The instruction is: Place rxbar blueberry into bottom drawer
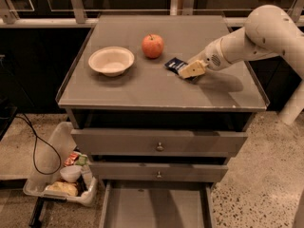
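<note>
The rxbar blueberry (174,64) is a small dark navy bar lying flat on the grey cabinet top (142,87), right of the red-orange apple (152,45). My gripper (190,71) comes in from the right on the white arm and sits over the bar's right end, hiding part of it. The bottom drawer (154,207) is pulled out at the foot of the cabinet, a shallow grey tray with a bare floor.
A white bowl (111,60) stands on the cabinet top left of the apple. The two upper drawers (159,144) with small knobs are closed. A clear bin of packets (61,177) and a black cable (35,148) lie on the floor at the left.
</note>
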`<state>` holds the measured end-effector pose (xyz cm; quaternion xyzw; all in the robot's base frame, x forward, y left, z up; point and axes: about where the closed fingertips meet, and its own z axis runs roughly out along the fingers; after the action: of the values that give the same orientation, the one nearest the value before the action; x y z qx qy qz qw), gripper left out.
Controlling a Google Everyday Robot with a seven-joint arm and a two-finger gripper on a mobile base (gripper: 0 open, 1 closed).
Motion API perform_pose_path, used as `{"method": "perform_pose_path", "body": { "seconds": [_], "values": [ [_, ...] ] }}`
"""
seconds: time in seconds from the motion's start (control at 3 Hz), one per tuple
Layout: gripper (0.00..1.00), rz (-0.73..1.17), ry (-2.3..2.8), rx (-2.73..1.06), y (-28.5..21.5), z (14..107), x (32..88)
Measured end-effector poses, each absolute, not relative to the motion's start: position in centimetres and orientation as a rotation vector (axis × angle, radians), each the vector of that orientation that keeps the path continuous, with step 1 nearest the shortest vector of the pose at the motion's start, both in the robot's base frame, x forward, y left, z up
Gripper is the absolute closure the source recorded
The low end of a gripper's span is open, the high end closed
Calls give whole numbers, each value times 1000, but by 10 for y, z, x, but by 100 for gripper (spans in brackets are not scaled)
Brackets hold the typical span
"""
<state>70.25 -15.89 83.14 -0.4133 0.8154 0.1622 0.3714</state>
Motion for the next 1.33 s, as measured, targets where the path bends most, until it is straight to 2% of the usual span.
{"method": "perform_pose_path", "body": {
  "seconds": [0.33,0.67,1.33],
  "values": [
    [89,416,2091,-1060,-159,831,703],
    [100,416,2091,-1060,-159,831,703],
    [100,409,2086,-1053,-163,835,690]
  ]
}}
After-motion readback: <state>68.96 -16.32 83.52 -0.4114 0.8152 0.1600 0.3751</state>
